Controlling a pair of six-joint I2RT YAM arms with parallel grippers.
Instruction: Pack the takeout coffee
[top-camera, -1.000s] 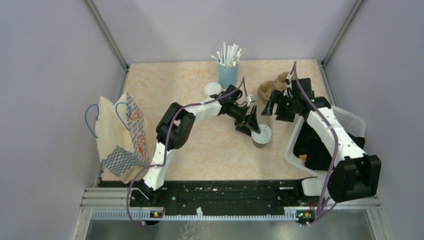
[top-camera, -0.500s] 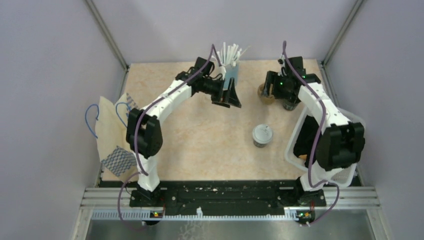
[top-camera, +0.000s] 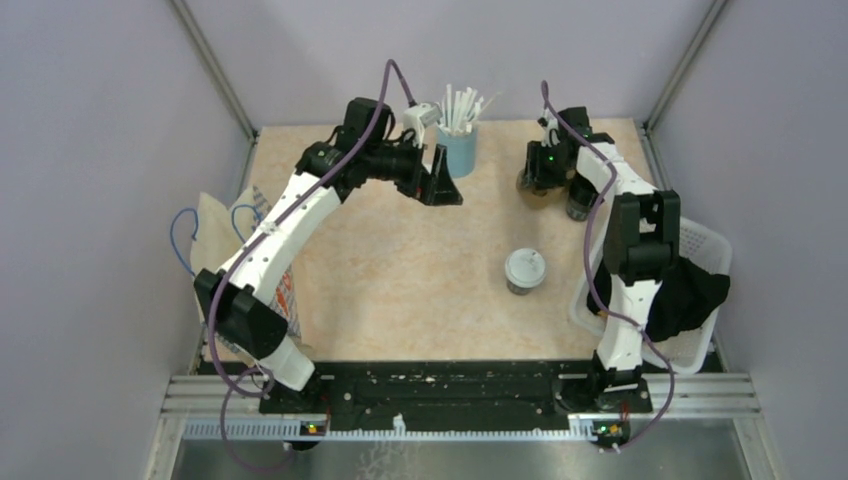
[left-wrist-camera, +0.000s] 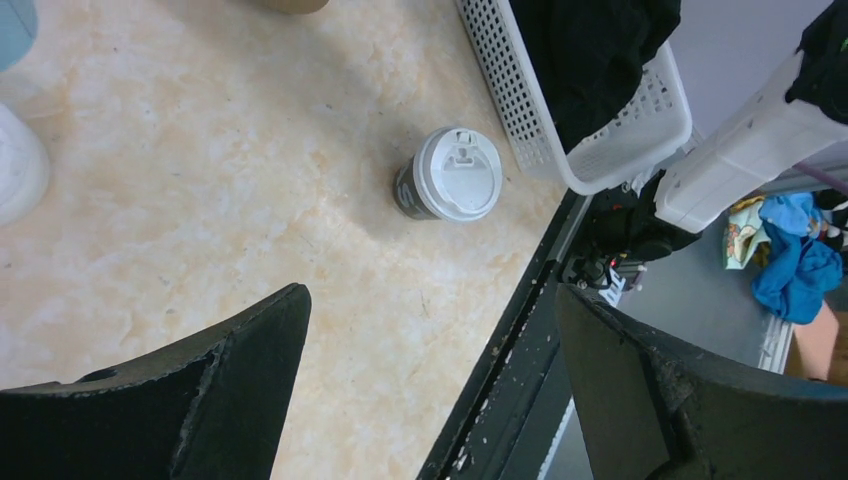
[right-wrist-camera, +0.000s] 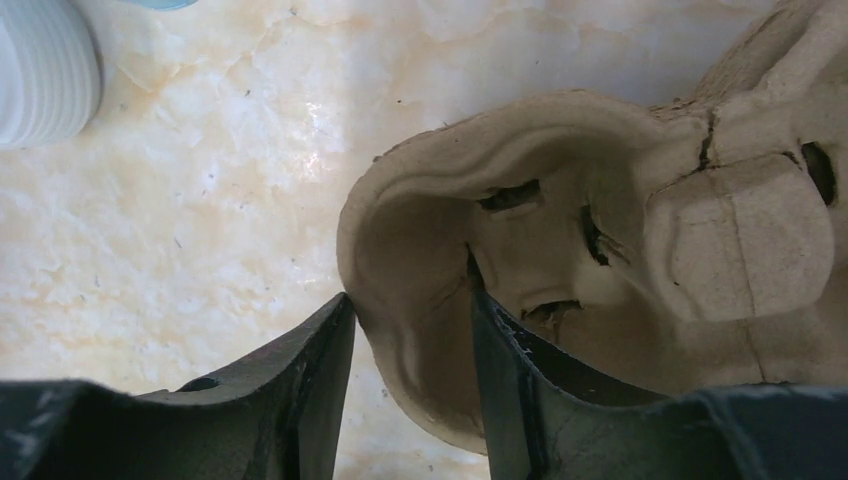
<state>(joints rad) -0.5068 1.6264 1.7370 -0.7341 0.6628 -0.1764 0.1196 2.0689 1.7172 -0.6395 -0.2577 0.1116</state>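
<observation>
The takeout coffee (top-camera: 524, 270), a small dark cup with a white lid on it, stands alone right of the table's middle; the left wrist view shows the cup (left-wrist-camera: 450, 175) from above. My left gripper (top-camera: 443, 178) hangs open at the back beside the blue straw cup (top-camera: 457, 150), with nothing between its fingers (left-wrist-camera: 250, 380). My right gripper (top-camera: 545, 172) is at the back right, on a brown pulp cup carrier (right-wrist-camera: 600, 250). Its jaws straddle the carrier's near wall, one finger outside and one inside, not yet closed on it (right-wrist-camera: 412, 300).
A white basket (top-camera: 705, 240) holding black cloth (top-camera: 690, 295) sits at the right edge. A patterned paper bag (top-camera: 215, 255) lies at the left edge. A ribbed white stack (right-wrist-camera: 40, 80) stands near the straw cup. The black front rail (left-wrist-camera: 520, 350) borders the table.
My left gripper left the coffee, opened wide and swung back to the straw cup. My right gripper moved to the carrier's edge and narrowed its jaws around the wall.
</observation>
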